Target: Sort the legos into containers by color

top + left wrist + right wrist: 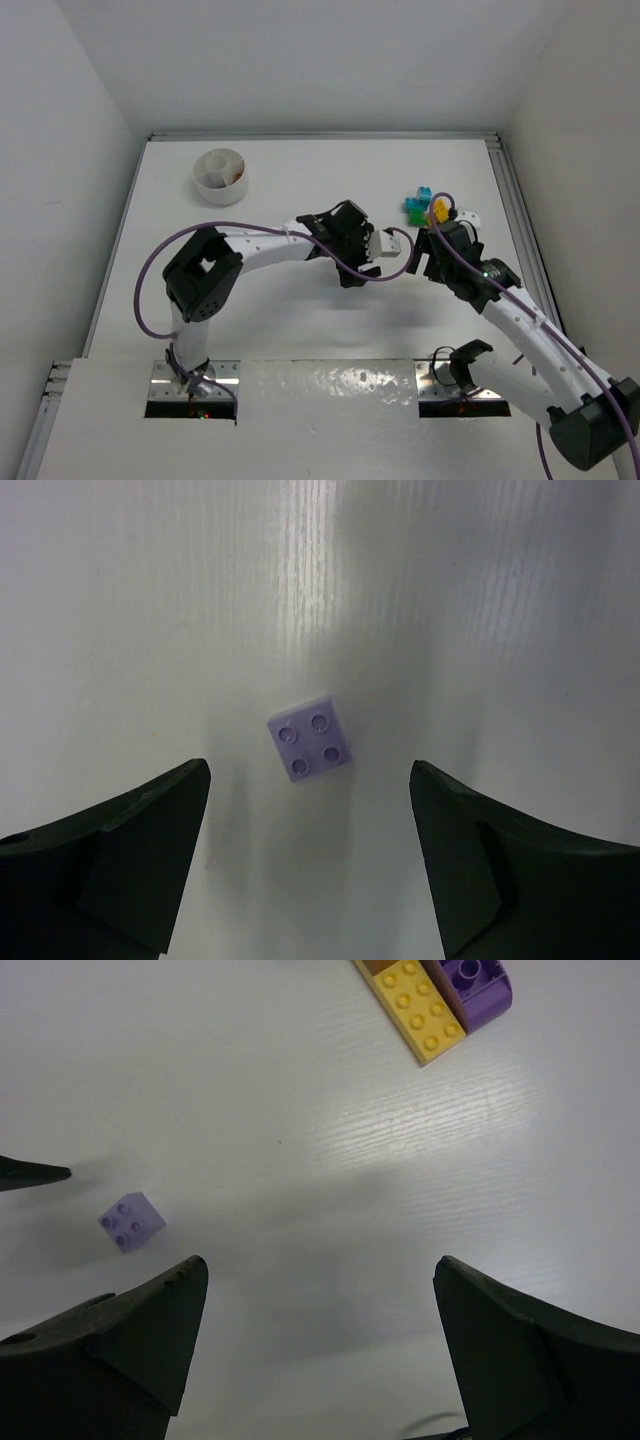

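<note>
From above, the round white divided plastic bowl (219,176) stands well apart from both pairs of jaws. The left wrist view shows a small pale-purple four-stud square plastic brick (311,739) lying untouched between the left gripper's (310,780) open jaws. In the right wrist view that brick lies just ahead of one jaw of the right gripper (320,1275), whose jaws are spread wide and empty, and a long yellow studded brick (418,1008) lies far ahead.

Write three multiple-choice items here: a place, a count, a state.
1. Where is the small lilac square plastic brick? A in a box; B on the white table between the fingers of the left gripper; C atop a red brick.
2. Its studs? A two; B four; C eight.
3. The right gripper? A open, empty; B shut, empty; C shut on a red brick.
Answers: 1 B, it lies on bare table between the fingers; 2 B, four studs show; 3 A, fingers wide apart, nothing between.
</note>
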{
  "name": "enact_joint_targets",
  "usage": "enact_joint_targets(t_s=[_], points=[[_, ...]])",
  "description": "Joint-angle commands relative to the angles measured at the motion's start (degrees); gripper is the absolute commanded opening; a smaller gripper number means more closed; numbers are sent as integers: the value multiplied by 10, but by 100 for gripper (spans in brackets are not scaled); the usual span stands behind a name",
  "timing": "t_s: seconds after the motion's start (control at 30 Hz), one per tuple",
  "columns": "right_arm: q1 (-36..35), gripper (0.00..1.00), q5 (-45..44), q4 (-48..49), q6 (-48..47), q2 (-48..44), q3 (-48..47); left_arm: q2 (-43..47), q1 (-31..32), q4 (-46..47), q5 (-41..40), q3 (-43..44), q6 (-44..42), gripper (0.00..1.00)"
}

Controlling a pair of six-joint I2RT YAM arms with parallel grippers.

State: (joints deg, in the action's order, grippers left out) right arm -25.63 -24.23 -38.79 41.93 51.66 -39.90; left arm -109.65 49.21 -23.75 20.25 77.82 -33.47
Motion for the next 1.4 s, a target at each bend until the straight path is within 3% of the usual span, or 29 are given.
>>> enact_joint_targets(t_s=[0.0, 0.07, 0.2, 0.33, 0.5, 0.6, 0.77, 0.87, 0.9, 1.0, 1.03, 1.07, 1.17, 1.27, 1.37], points=[[3, 93, -28, -11, 13, -26, -1, -7, 20, 72, -9, -13, 34, 79], [3, 92, -28, -14, 8, -31, -4, -29, 26, 90, -28, -11, 57, 78], [3, 92, -30, -25, 4, -32, -14, -48, 27, 99, -80, -1, 77, 66], [3, 92, -28, -20, -4, -41, -15, -43, 27, 87, -76, -9, 69, 63], [3, 92, -21, -7, -14, -48, -10, -50, 27, 90, -86, -22, 93, 37], [3, 92, -13, 12, -12, -61, 2, -50, 27, 83, -71, -28, 90, 37], [3, 92, -19, 7, -16, -65, -4, -52, 28, 85, -54, -31, 94, 47], [3, 92, -20, 3, -20, -60, -12, -57, 27, 88, -71, -30, 91, 45], [2, 91, -20, 2, -21, -60, -13, -58, 28, 88, -72, -31, 90, 43], [3, 90, -25, 3, -24, -62, -14, -54, 27, 85, -77, -22, 87, 19], [3, 90, -25, 3, -25, -63, -14, -51, 26, 78, -81, -16, 89, 1], [3, 90, -26, 5, -26, -63, -13, -45, 24, 74, -83, 0, 98, 0], [3, 90, -26, 16, -27, -61, -6, -21, -8, 21, -65, 42, 116, 0], [3, 90, -18, 35, -29, -53, -2, 18, -88, -31, -49, 77, 135, 0], [3, 90, 1, 62, -40, -29, 1, 62, -209, -79, -66, 100, 132, 0]])
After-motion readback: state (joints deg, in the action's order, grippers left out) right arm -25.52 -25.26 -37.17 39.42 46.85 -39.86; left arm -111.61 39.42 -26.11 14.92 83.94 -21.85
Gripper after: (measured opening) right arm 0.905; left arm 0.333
